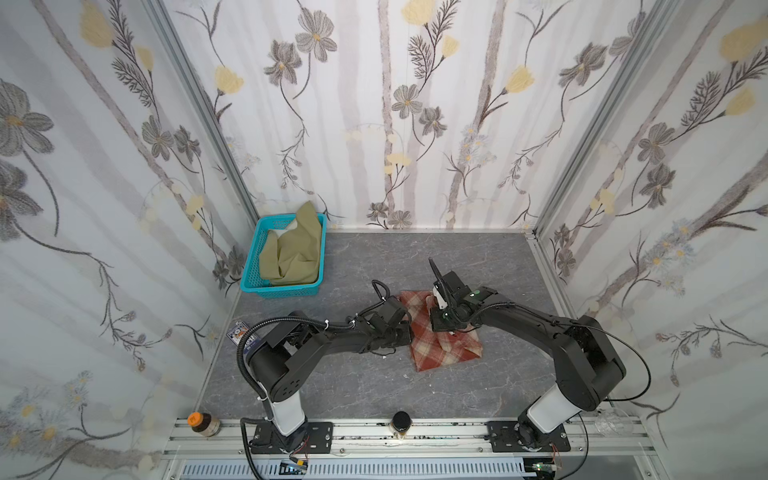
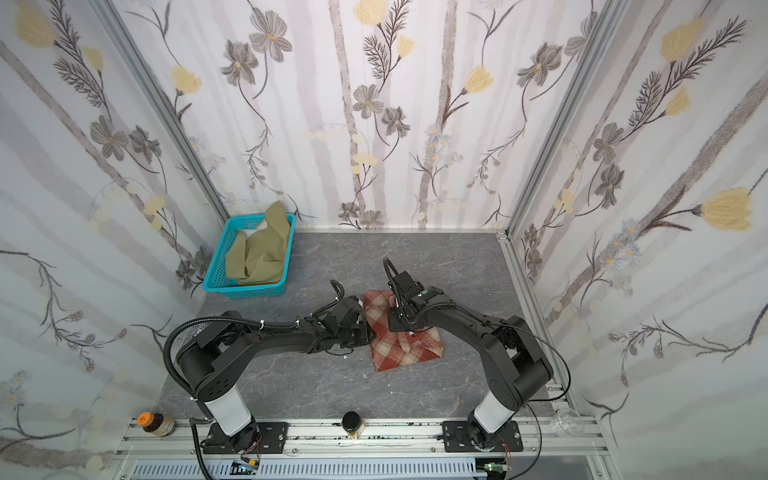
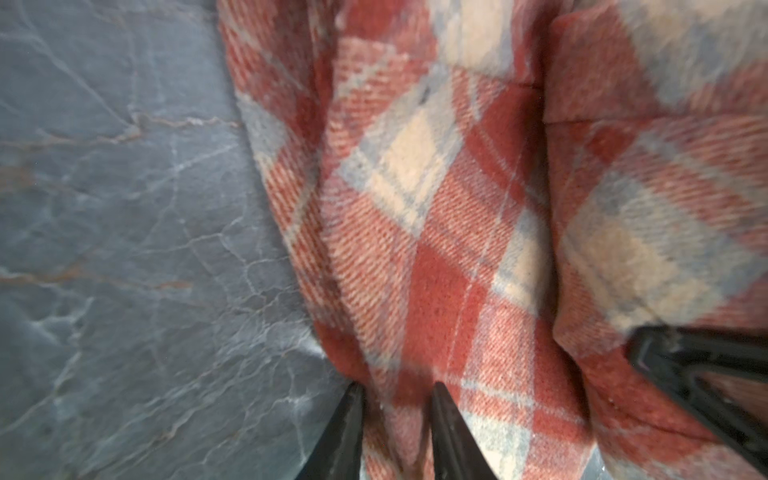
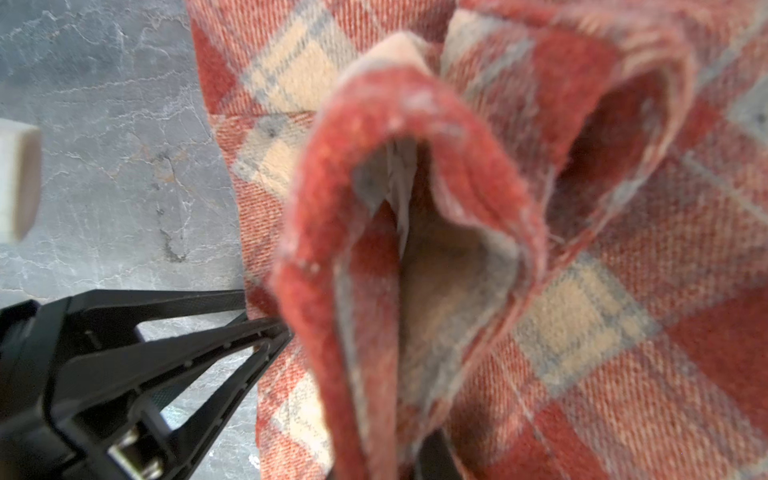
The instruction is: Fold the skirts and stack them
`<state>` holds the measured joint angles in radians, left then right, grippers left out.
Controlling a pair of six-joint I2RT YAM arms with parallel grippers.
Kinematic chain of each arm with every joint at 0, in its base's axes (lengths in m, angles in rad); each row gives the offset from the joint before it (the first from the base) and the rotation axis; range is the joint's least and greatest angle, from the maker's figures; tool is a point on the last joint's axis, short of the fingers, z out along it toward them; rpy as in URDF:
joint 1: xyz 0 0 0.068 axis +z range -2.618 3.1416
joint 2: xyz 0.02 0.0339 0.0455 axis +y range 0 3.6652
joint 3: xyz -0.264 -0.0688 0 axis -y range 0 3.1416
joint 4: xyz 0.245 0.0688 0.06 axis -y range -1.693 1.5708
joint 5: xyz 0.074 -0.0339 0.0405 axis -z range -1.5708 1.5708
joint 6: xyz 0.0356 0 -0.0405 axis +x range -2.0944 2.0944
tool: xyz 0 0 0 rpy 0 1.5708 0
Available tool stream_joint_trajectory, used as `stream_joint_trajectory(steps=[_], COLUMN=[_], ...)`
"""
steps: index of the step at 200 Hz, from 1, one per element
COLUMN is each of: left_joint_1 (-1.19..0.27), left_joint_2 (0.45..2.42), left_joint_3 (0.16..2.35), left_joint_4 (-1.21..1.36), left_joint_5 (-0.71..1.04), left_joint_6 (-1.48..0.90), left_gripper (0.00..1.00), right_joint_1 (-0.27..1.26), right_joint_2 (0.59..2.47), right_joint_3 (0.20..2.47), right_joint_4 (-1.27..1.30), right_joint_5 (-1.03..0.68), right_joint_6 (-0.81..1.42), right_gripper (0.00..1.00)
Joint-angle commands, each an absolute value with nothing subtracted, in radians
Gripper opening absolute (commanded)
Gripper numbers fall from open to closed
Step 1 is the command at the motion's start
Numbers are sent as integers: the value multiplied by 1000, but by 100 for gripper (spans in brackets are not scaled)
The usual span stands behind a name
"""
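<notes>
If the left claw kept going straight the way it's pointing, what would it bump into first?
The plaid skirt. The left gripper is pinching a fold of it, and more bunched plaid cloth lies right ahead. What lies beyond the cloth I can't tell from here.

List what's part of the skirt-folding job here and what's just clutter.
Job: plaid skirt; olive-green skirt.
Lying about: turquoise mesh basket (holds the olive-green skirt); orange-capped bottle; black-lidded jar; clear glass; small printed card.
</notes>
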<state>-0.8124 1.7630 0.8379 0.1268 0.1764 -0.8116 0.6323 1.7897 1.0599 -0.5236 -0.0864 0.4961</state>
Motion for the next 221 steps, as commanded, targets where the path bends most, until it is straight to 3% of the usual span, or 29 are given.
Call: stream_joint_trajectory(steps=[1,45,60,87,115,182,221], left_joint_1=[-811,-813,-815,-815,-814,-802,-788], left_joint_2=[1774,1770,1766,1753,1715,1582,1531], left_joint_3=[839,830,827,818,806,733,746], left_joint_4=[94,94,94,94,92,71,35], left_joint_5=[158,166,166,166,165,150,128], left_joint_6=[-805,-805,-806,-810,-822,-855,-840], left_gripper=[31,31,31,31,31,33,34], right_joint_1=[642,656,660,664,665,663,661], right_joint_2=[1810,1844,1853,1856,1845,1775,1704], right_joint_3=[1071,1090,1099,1103,1110,1117,1075], right_joint_4=[-471,-466,-467,-449,-410,-342,-304], right_joint_5=[-91,-93,-95,-123,-181,-308,-340], right_joint_6=[502,508,513,530,562,611,626], right_gripper=[0,0,6,24,34,49,53])
